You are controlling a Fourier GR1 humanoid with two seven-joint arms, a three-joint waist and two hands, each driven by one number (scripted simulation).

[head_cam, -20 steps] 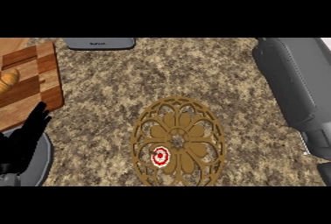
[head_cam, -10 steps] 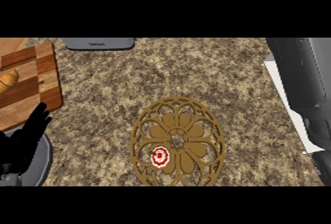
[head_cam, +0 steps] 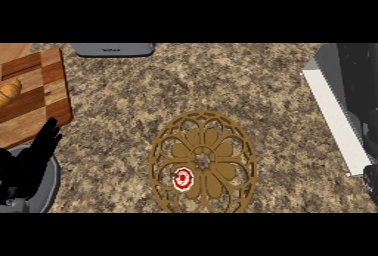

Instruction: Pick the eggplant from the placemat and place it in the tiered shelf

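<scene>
The round golden openwork placemat lies at the lower middle of the counter with a small red-and-white ring mark on it. No eggplant shows anywhere. My left hand rests open at the lower left, fingers up. My right forearm runs along the right edge as a grey and dark mass, and its hand is outside the picture. A long white edge of the tiered shelf shows beside that forearm.
A wooden cutting board with a croissant lies at the upper left. A flat grey object sits at the top edge. A round grey dish lies under my left hand. Speckled counter surrounds the placemat.
My right forearm has shifted rightward toward the picture's edge, uncovering the shelf's white edge. The left hand and the placemat have stayed put.
</scene>
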